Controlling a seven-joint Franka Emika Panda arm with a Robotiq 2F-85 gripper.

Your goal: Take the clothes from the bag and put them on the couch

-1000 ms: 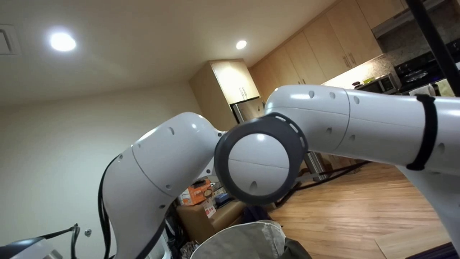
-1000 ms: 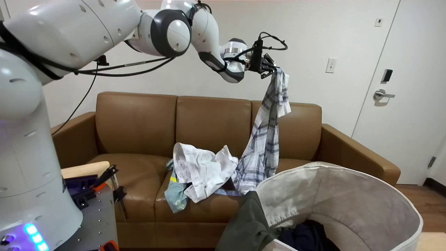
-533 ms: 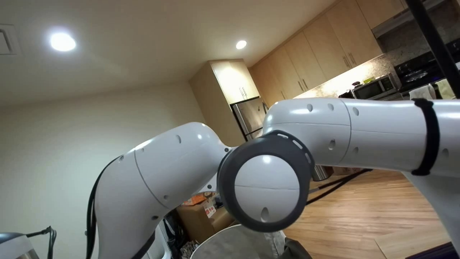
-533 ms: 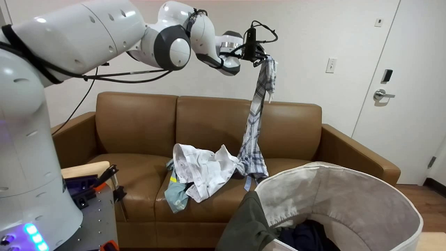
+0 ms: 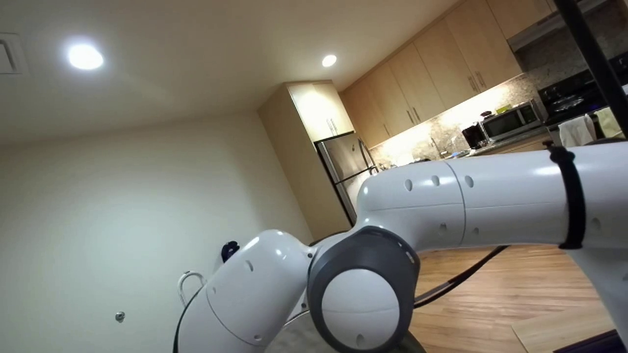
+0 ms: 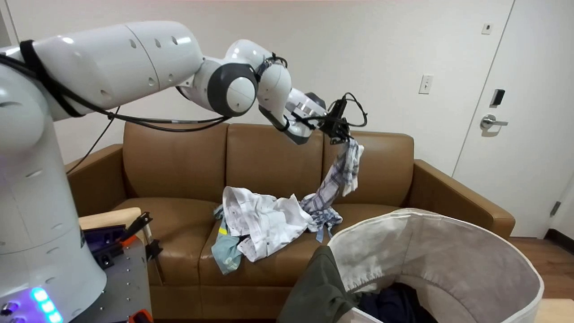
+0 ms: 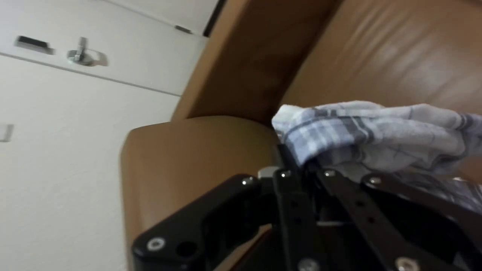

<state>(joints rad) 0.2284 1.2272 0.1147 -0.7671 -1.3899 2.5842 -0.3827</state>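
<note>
My gripper (image 6: 349, 137) is shut on one end of a blue, grey and white plaid shirt (image 6: 329, 193), above the right part of the brown couch (image 6: 273, 154). The shirt hangs slanting down, its lower end bunched on the seat. In the wrist view the fingertips of my gripper (image 7: 297, 160) pinch the plaid cloth (image 7: 395, 137). A white garment (image 6: 269, 220) and a pale blue-green one (image 6: 226, 251) lie on the middle seat. In front stands the light grey bag (image 6: 430, 251), with dark navy cloth (image 6: 397, 305) inside and a dark green garment (image 6: 318, 287) over its rim.
The couch's right armrest (image 6: 466, 197) rises behind the bag. Left of the couch, a metal stand (image 6: 121, 278) beside the robot base carries clamps and a wooden piece (image 6: 110, 218). A wall and a door (image 6: 524, 170) are behind.
My gripper rose slightly and moved left, then came down well below its earlier height. The shirt's lower end shifted left, away from the bag's rim, and now bunches on the seat.
</note>
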